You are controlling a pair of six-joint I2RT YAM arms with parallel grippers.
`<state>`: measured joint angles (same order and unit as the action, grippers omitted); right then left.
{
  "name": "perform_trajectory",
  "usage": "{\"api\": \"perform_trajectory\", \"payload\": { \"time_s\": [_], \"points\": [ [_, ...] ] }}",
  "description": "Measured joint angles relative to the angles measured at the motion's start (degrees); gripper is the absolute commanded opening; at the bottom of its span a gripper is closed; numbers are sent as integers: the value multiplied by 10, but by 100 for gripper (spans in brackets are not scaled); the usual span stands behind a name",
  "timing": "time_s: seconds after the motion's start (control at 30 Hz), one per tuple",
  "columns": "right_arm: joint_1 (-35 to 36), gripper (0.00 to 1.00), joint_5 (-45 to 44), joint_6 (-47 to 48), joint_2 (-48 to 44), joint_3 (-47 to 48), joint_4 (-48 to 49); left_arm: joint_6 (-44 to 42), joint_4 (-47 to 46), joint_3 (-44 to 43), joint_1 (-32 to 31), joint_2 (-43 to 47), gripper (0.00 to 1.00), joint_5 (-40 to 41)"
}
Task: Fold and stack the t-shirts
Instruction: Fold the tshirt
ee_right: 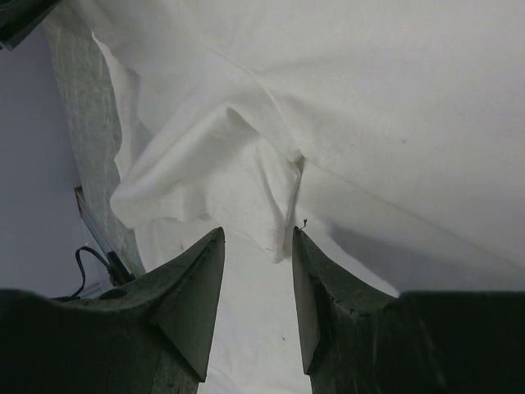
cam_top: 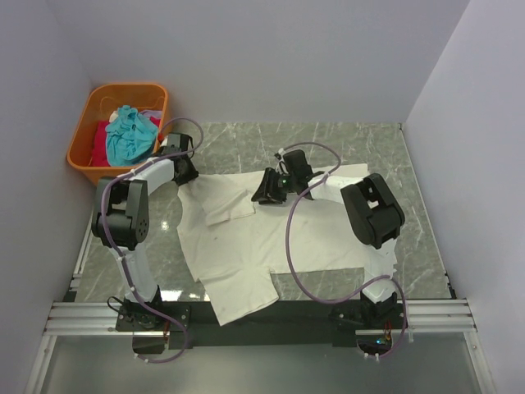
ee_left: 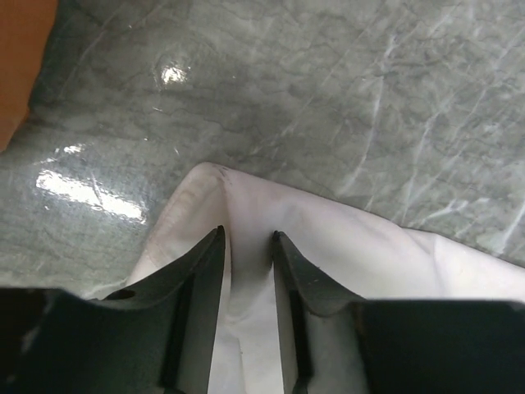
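Marble table: cream t-shirt spread; teal shirt in basket, overhead only.

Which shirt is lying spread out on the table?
The big cream t-shirt. It lies spread out on the table, while the teal shirt and the red shirt are bunched up in the orange basket.

Black-and-white arms, mauve cables; left pincer and right pincer dark, wedge-fingered.
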<state>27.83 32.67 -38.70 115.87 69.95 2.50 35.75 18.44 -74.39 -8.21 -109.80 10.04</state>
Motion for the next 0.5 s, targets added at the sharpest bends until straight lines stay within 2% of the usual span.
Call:
{"api": "perform_trajectory", "payload": {
  "time_s": [0.3, 0.5],
  "points": [
    [13, 44, 0, 2, 17, 3, -13, -11, -2, -2, 3, -11, 19, 21],
    [16, 40, 4, 7, 21, 7, -18, -18, -3, -12, 3, -25, 18, 30]
  ]
}}
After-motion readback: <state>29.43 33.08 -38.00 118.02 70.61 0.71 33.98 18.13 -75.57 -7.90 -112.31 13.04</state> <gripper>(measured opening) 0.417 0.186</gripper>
